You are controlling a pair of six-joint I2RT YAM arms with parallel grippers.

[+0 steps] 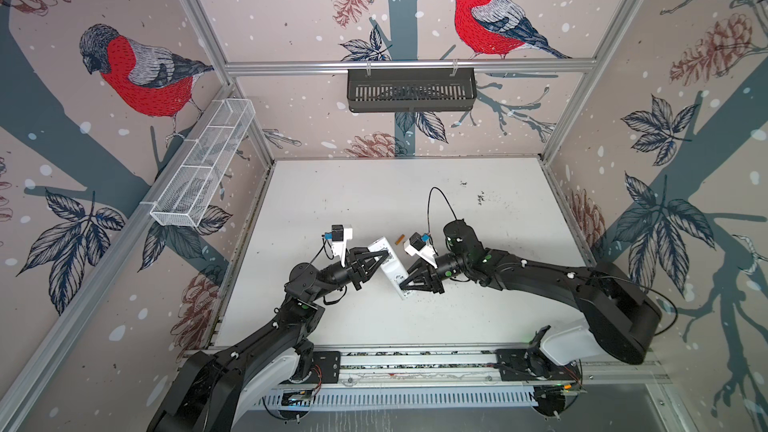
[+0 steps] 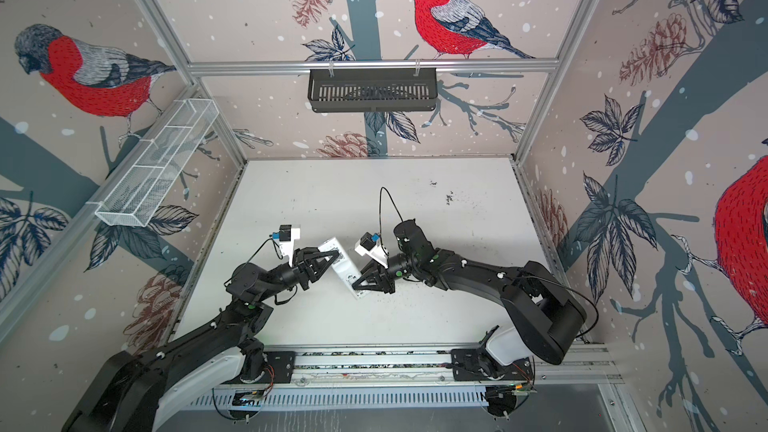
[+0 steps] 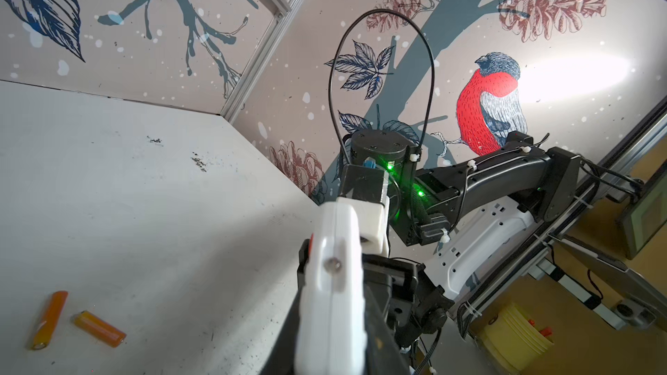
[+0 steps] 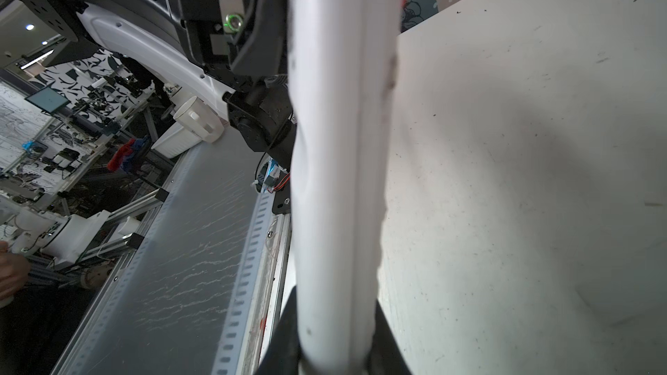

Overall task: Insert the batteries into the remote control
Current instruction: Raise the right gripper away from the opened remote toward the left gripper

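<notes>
While both grippers hold the remote (image 1: 390, 267) clear of the table (image 1: 478, 222), the step in hand looks like a two-handed regrasp or turn, before any loading. The left gripper (image 1: 383, 258) is clamped on the remote's far end, and its wrist view shows the white body edge-on in its grasp. The right gripper (image 1: 402, 285) is closed narrow on the near end, and its wrist view shows black fingers (image 4: 278, 348) pressed against both sides of the case. The remote hangs tilted between them, near the middle of the table. I cannot tell whether the battery recess is open.

To do this well, only one gripper should move at a time, so the two do not twist the thin case against each other. The plastic looks smooth and may slip, so a hold across the flat faces would be safer. The recess should end up facing upward, close to the batteries.

The two orange batteries (image 3: 99, 328) lie loose on the table, just beside each other in a shallow V, near the remote's far end.

The table is white, scuffed and speckled with dark grit. The walls (image 1: 291, 14) are printed with red-breasted birds, pine cones and leaves. A black basket (image 1: 411, 89) hangs on the back rail, and a wire basket (image 1: 203, 164) on the left wall.
</notes>
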